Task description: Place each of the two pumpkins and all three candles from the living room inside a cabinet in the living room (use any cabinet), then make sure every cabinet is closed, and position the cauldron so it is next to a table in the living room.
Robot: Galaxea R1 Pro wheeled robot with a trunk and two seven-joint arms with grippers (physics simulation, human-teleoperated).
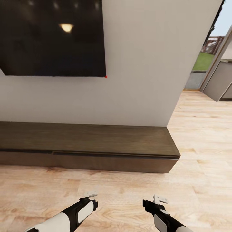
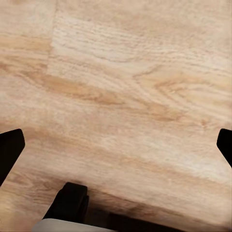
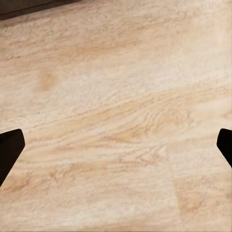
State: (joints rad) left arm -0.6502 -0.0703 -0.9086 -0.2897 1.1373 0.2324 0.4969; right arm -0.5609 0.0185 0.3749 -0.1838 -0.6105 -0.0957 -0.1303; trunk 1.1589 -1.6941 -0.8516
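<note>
Robot is facing a low dark-wood cabinet [image 1: 87, 141] under the wall-mounted TV [image 1: 51, 35], wood floor [image 1: 129, 187] in front. Cabinet fronts look flush, so closed as far as I can tell. Pumpkins, candles and cauldron aren't in these views. Left gripper [image 2: 116, 145] and right gripper [image 3: 116, 145] both hang over bare floor, fingers spread wide, holding nothing. This fits either heading off to fetch items or a final check that everything is stowed, so stage is ambiguous.
</note>
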